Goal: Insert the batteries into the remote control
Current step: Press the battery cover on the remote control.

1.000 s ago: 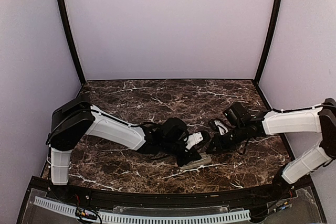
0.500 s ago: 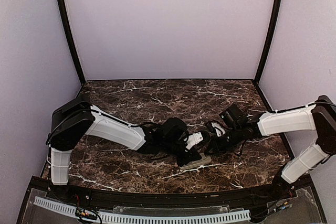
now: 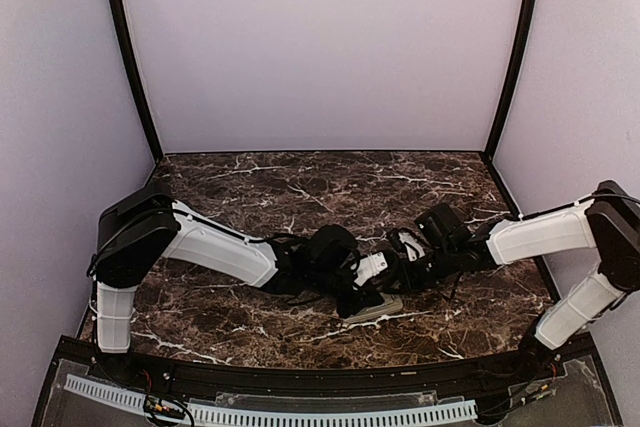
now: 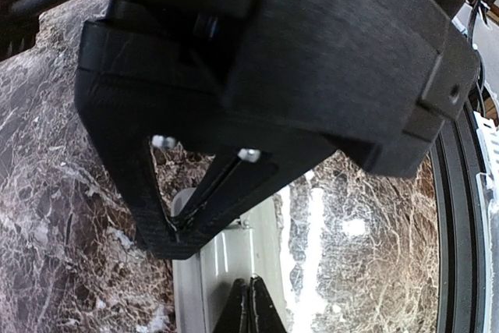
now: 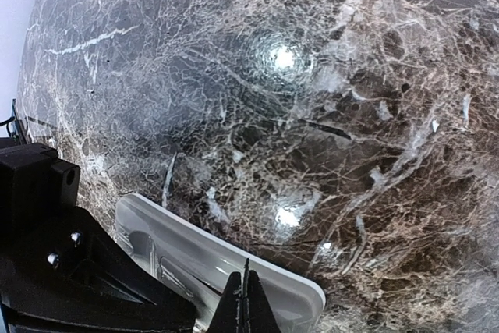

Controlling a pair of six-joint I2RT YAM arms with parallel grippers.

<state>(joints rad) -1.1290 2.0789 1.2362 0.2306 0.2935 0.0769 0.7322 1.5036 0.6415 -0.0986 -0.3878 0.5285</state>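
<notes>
The remote control (image 3: 375, 309) is a light grey bar lying flat on the marble near the table's front middle. My left gripper (image 3: 360, 297) is shut, and in the left wrist view its tips (image 4: 249, 285) rest together over the remote control (image 4: 222, 267). My right gripper (image 3: 393, 277) is also shut, just right of the left one. Its closed tips (image 5: 246, 290) hover over the remote control (image 5: 191, 251) near its rounded end. The right gripper's black fingers (image 4: 226, 185) come down on the remote's far end in the left wrist view. No batteries show in any view.
The dark marble table (image 3: 300, 187) has a black raised rim (image 3: 300, 372) along the front edge. Purple walls and two black posts (image 3: 130, 57) close off the back and sides. The left gripper's black body (image 5: 62, 271) fills the right wrist view's lower left.
The right arm has slid left toward the remote control and its gripper has closed. The left arm and the remote control have stayed put.
</notes>
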